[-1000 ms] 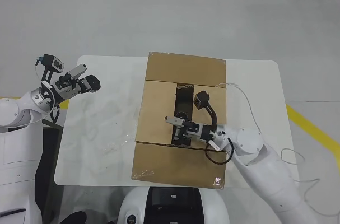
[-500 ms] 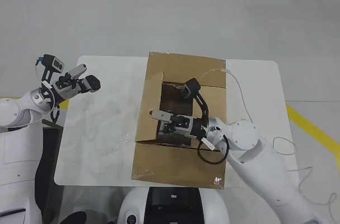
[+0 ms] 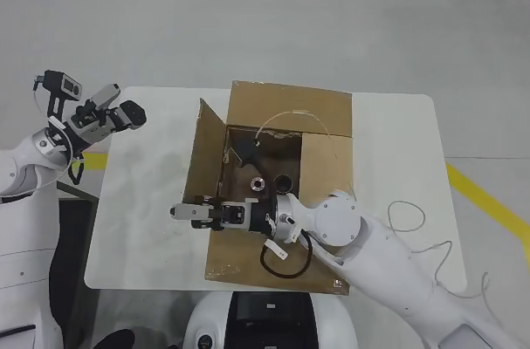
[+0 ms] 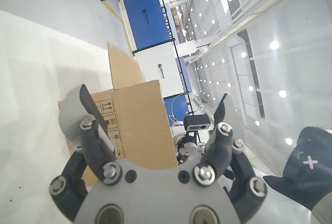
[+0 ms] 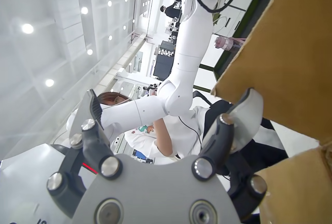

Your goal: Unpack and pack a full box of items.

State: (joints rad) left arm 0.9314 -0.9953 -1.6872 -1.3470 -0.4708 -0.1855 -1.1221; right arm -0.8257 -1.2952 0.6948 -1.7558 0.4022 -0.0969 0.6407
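Top view: one cardboard box (image 3: pixel 291 106) on the white table (image 3: pixel 151 218), its left flap (image 3: pixel 205 153) standing up.
Inside: two round items, one silver and one dark, side by side on the box bottom.
Cable: one white cable (image 3: pixel 291 112) looping over the far side.
Right pincer (image 5: pixel 170 96): spread wide, gripping nothing, just outside the raised flap, one finger at its corner.
Left pincer (image 4: pixel 153 92): spread, empty, over the table's far left corner, well apart from the box.

The desk (image 3: pixel 142 236) has a white top and rounded corners and stands on a grey floor (image 3: pixel 247 39). A yellow floor stripe (image 3: pixel 478 196) runs diagonally off the desk's right edge. In the room beyond are blue perforated panels (image 4: pixel 147 20), a white panel (image 4: pixel 163 72), ceiling lights (image 4: pixel 275 44) and a pink tumbler (image 5: pixel 223 42).
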